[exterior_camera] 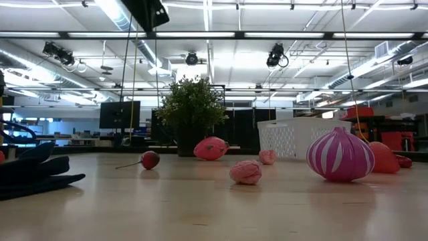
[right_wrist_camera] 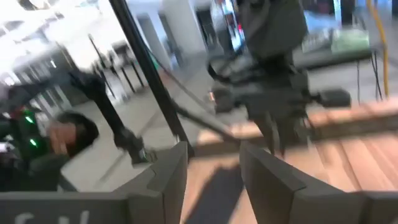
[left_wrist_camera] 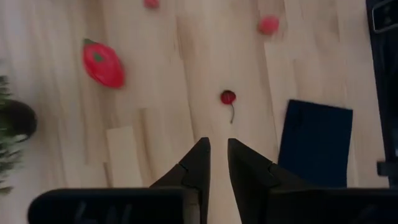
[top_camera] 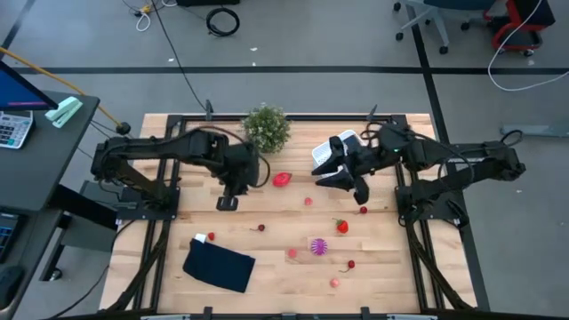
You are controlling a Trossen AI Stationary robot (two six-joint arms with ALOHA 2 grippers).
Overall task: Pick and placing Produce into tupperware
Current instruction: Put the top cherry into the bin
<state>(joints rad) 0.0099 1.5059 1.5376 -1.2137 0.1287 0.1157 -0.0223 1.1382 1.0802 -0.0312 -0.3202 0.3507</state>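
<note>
Looking down on a pale plank tabletop (top_camera: 409,258) set in a black frame, with grey floor, trailing cables and office chairs around it. Shows the left gripper (top_camera: 228,204) poised above the boards, jaws drawn nearly together with only a slim gap, gripping nothing. Just ahead of those jaws, a stemmed cherry (left_wrist_camera: 228,97) lying alone on the wood. Off to one side of them, a folded dark blue cloth (left_wrist_camera: 315,142). Farther ahead and to the other side, a larger red fruit (left_wrist_camera: 103,63) near the bushy green potted plant (top_camera: 266,127).

Catches the right gripper (top_camera: 348,185) held above the tabletop, well apart from the left jaws, its own jaws parted and empty. Just beside those jaws, on the plant side, the white perforated tupperware (top_camera: 325,151); whether touching them, impossible to tell.

Beyond the right jaws, toward the near edge of the tabletop, a scatter of produce: a strawberry (top_camera: 341,226), a white-striped purple piece (top_camera: 318,246) and several small red and pink fruits, all out on the bare wood.

From tabletop height, takes in long ceiling strip lights, dark monitors and shelving behind the plant and the basket.
</note>
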